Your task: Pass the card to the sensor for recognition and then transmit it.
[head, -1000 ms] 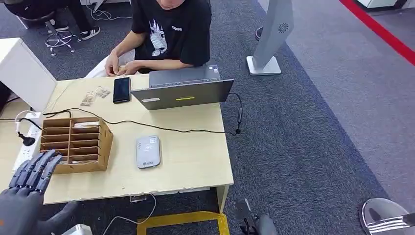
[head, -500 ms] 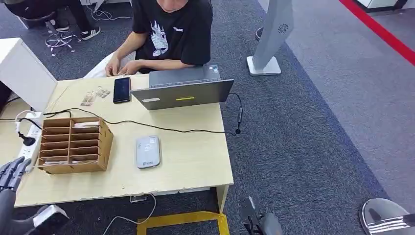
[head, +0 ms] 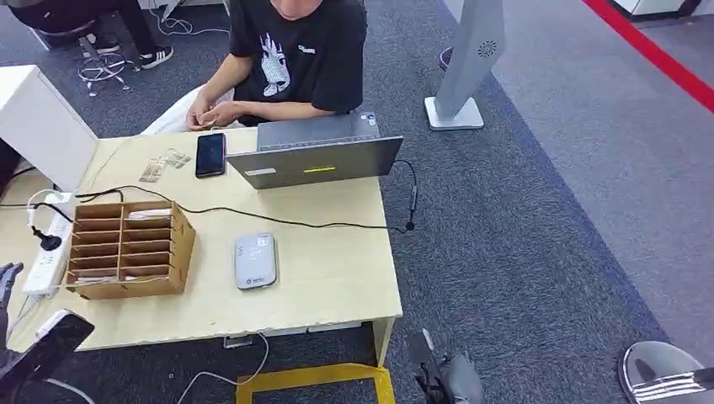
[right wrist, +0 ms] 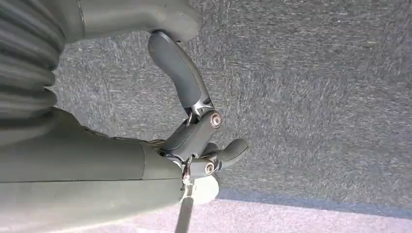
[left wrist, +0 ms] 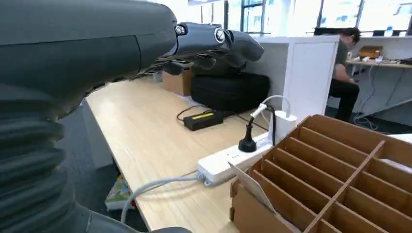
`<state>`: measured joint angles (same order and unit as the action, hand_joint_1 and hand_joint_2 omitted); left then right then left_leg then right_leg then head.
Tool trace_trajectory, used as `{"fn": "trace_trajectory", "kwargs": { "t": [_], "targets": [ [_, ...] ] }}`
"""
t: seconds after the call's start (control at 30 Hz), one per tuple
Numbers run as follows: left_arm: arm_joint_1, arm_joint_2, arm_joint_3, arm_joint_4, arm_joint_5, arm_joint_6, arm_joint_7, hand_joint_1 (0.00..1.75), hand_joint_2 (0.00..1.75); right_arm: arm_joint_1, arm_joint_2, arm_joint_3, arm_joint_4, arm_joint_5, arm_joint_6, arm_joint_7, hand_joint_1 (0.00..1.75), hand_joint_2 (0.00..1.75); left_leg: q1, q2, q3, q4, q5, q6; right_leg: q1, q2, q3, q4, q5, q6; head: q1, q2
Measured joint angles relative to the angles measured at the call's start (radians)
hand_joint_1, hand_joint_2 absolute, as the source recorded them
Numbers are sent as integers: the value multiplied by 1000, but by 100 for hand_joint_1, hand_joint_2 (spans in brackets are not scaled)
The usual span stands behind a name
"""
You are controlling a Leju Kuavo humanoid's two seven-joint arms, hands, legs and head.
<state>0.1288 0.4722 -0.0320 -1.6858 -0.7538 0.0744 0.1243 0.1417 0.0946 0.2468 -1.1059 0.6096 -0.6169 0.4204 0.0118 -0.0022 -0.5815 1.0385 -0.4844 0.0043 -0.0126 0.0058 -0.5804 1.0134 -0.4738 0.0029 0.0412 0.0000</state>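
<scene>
The dark left hand is hovering empty, fingers loosely extended, at nine o'clock of the brown slotted cardboard card rack. The grey right hand is hanging empty over carpet. A pale card is sitting in the rack; the grey card sensor lies at three o'clock, so nothing looks done yet.

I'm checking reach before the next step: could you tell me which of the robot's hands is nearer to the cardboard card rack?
Left. The left hand hovers beside the cardboard card rack, over the table's left part. The right hand hangs over the carpet, away from the table.
</scene>
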Motion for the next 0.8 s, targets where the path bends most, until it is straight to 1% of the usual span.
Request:
{"fn": "trace_trajectory", "kwargs": {
  "t": [0.13,0.33,0.5,0.67,0.8],
  "targets": [
    [-42,-46,-2,54,1,-3,-11,0,175,-13,3,0,11,0,-3,0,0,175,0,0,0,0,0,0,0,0,0,0,0,0,0,0],
    [-132,-90,-32,145,-11,-11,-15,0,175,-35,12,2,30,-7,-7,0,0,175,0,0,0,1,0,0,0,0,0,0,0,0,0,0],
    [-207,-104,-88,208,-40,-25,-19,0,175,-52,19,9,48,-20,-9,0,0,175,0,0,0,1,0,0,0,0,0,0,1,0,0,0],
    [-295,-103,-158,257,-83,-56,-11,0,175,-67,24,18,66,-26,-11,0,0,175,0,0,0,1,1,-1,0,0,0,0,1,0,0,0],
    [-368,-93,-232,284,-104,-97,-12,0,175,-77,29,20,77,-33,-10,-2,0,175,0,0,0,1,1,-1,0,0,0,0,1,0,0,0]
  ]
}}
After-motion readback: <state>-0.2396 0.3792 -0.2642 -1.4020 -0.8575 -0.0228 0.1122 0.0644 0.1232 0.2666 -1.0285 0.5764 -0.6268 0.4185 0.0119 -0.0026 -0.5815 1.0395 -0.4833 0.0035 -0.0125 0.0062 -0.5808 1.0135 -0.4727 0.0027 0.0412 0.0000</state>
